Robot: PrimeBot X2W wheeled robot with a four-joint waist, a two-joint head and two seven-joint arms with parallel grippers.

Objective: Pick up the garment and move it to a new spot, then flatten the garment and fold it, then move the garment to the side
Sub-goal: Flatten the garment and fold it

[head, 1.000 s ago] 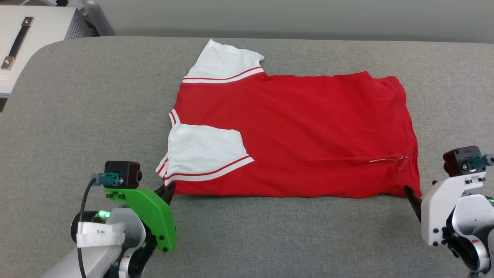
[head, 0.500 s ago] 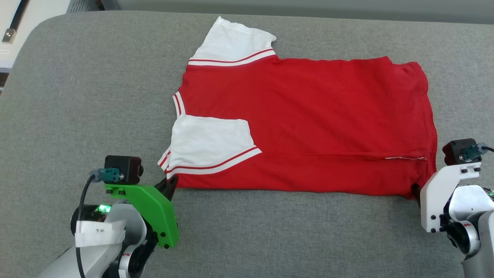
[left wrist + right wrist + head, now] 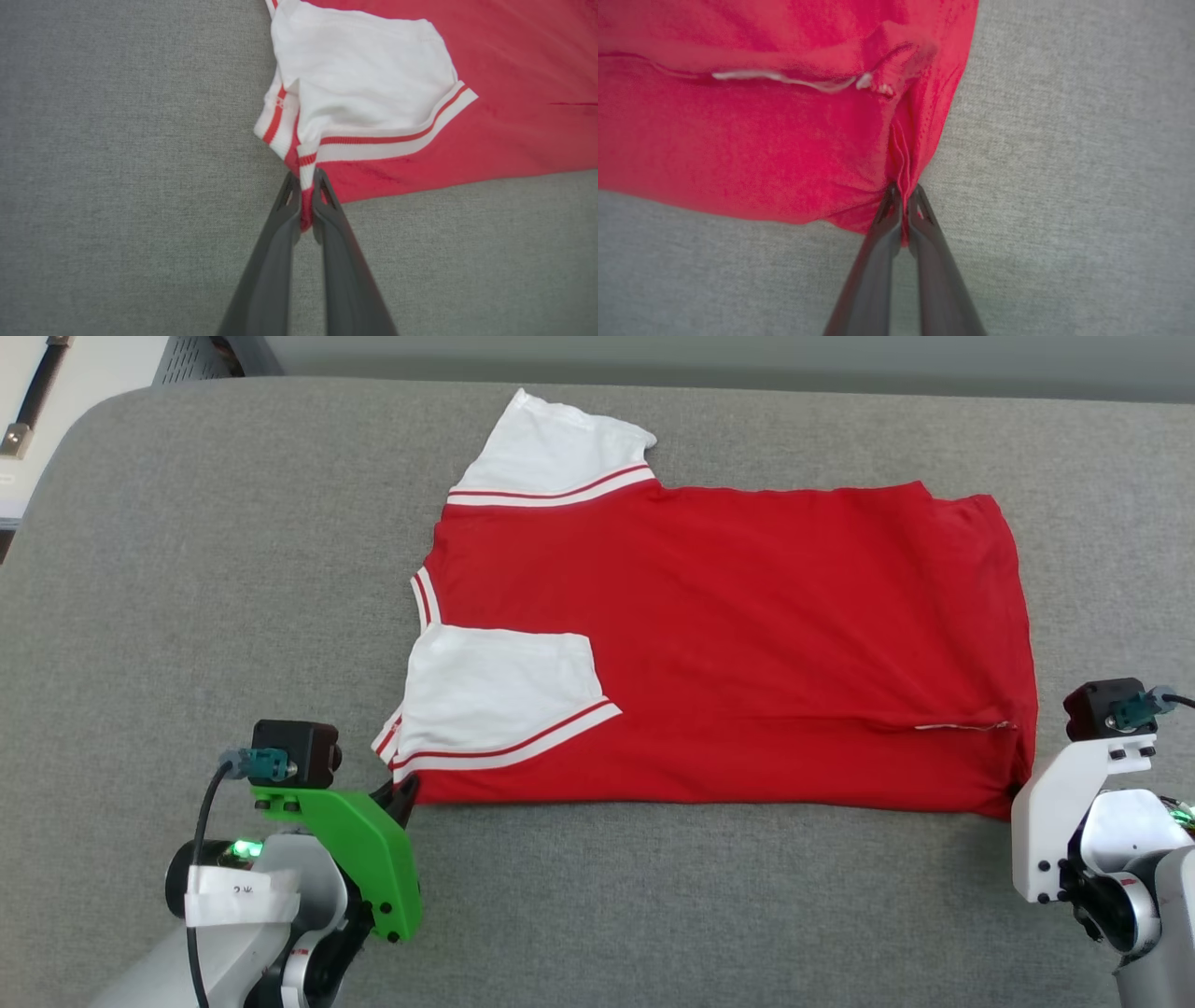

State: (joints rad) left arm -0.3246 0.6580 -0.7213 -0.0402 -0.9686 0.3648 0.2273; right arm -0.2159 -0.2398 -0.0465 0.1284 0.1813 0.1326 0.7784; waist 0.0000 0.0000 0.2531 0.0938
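Note:
The garment (image 3: 747, 635) is a red T-shirt with white sleeves and striped trim, lying flat on the grey surface, plain side up, one white sleeve (image 3: 495, 695) folded onto the body. My left gripper (image 3: 406, 793) sits at its near left corner, shut on the striped shoulder edge (image 3: 306, 186). At the near right hem corner, my right gripper (image 3: 1016, 793) is mostly hidden behind its white mount. The right wrist view shows this right gripper (image 3: 903, 193) shut on a pinch of red hem (image 3: 901, 158).
The grey padded table (image 3: 187, 579) extends well to the left and in front of the shirt. A pale cabinet (image 3: 56, 392) with a dark handle stands beyond the far left corner. A grey wall edge runs along the back.
My right gripper has moved in onto the hem corner and shut on it. The left gripper keeps its hold. The head camera has shifted, so the whole scene sits differently.

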